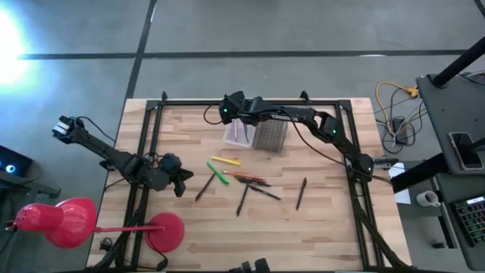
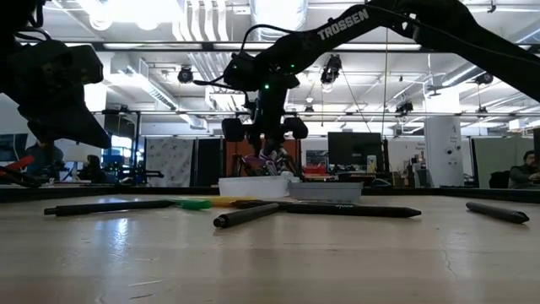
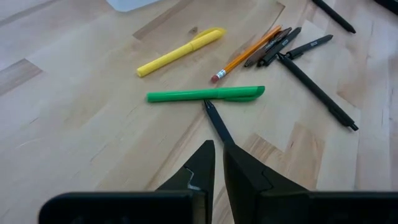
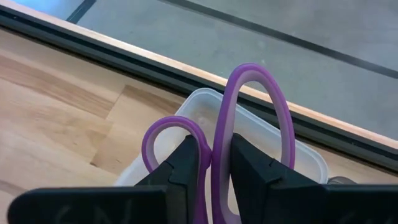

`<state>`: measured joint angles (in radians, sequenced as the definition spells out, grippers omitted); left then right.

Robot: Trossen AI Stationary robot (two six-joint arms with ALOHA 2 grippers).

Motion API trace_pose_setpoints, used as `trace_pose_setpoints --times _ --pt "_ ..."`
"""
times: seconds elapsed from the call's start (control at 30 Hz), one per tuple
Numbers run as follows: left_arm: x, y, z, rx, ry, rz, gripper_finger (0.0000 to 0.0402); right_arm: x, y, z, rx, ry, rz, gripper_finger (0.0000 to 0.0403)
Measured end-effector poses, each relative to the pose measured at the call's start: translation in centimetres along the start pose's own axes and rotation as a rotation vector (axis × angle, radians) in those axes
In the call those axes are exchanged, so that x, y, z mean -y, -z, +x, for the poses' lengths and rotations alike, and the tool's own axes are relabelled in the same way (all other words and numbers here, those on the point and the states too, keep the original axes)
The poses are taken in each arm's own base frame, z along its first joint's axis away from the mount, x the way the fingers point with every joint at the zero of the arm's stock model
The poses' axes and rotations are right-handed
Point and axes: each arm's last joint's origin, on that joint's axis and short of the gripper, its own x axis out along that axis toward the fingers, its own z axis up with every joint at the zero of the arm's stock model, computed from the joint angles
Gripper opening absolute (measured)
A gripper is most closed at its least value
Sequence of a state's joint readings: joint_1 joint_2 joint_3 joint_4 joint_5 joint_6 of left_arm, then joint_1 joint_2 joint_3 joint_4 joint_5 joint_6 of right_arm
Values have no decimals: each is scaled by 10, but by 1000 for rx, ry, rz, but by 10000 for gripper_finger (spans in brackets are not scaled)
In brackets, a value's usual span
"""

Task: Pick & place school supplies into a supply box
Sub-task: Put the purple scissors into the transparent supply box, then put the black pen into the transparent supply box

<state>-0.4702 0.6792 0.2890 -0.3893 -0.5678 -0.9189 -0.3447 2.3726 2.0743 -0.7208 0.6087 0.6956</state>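
Note:
My right gripper (image 1: 233,115) is over the far middle of the table, shut on the purple-handled scissors (image 4: 249,99) above the clear tray (image 1: 236,135). The grey dotted container (image 1: 270,136) lies right beside the tray. On the wood in the table's middle lie a yellow marker (image 3: 180,53), a green pen (image 3: 205,94), an orange pencil (image 3: 245,55) and several black pens (image 1: 242,199). My left gripper (image 3: 217,158) is shut and raised over the left part of the table (image 2: 51,84), pointing at a black pen (image 3: 217,121) that touches the green pen's side. My right gripper pinches the scissors' handles between its two fingers (image 4: 189,162), where the small loop (image 4: 165,124) meets the large loop's inner limb (image 4: 219,149). The fingers point down from above. The scissors are lifted clear, loops up, blades hanging into the tray (image 2: 272,162).
Black frame rails (image 1: 144,144) run along the table's left, right and far sides. A red desk lamp stands at the near left corner. A lone black pen (image 1: 301,193) lies right of the group. Bare wood stretches along the near edge.

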Motion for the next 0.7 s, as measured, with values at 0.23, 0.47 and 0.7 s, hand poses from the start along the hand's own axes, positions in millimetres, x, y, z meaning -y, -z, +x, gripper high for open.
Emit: trace_pose_setpoints --times 0.23,0.47,0.7 --pt "0 0 0 0 0 0 17 -1 4 1 -72 -67 -7 90" --pt "0 0 0 1 0 -1 17 2 16 2 -164 -43 9 119" --pt "1 -1 0 2 3 -3 17 5 24 -4 -227 6 18 130"
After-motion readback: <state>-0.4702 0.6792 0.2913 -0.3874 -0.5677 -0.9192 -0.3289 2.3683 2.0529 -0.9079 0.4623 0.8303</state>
